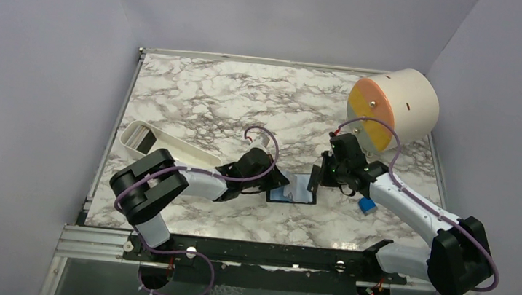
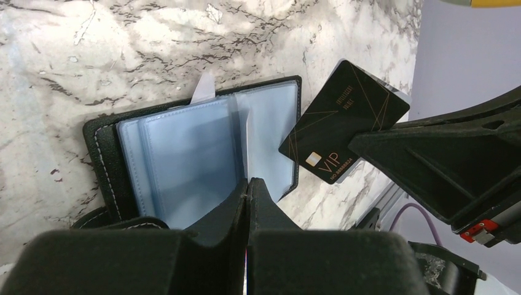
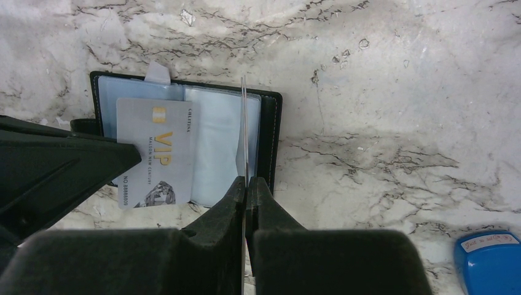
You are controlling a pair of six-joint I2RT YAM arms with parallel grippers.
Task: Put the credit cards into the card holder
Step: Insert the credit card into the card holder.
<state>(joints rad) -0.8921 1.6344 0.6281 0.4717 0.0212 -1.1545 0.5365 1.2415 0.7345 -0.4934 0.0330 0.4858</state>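
The card holder [image 1: 296, 193] lies open on the marble table, its light blue sleeves facing up. It also shows in the left wrist view [image 2: 184, 153] and the right wrist view [image 3: 215, 132]. My left gripper [image 2: 247, 182] is shut on a silver VIP card [image 3: 156, 153], held over the holder's left half and seen edge-on in its own view [image 2: 247, 141]. My right gripper [image 3: 245, 180] is shut on a black VIP card [image 2: 344, 120], seen edge-on in its own view [image 3: 244, 123], over the holder's right edge. In the top view the grippers, left [image 1: 278, 181] and right [image 1: 319, 177], flank the holder.
A small bright blue block [image 1: 366, 204] lies right of the holder, near the right arm. A white oblong tray [image 1: 159, 144] stands at the left. A large cream cylinder with an orange face [image 1: 394, 106] lies at the back right.
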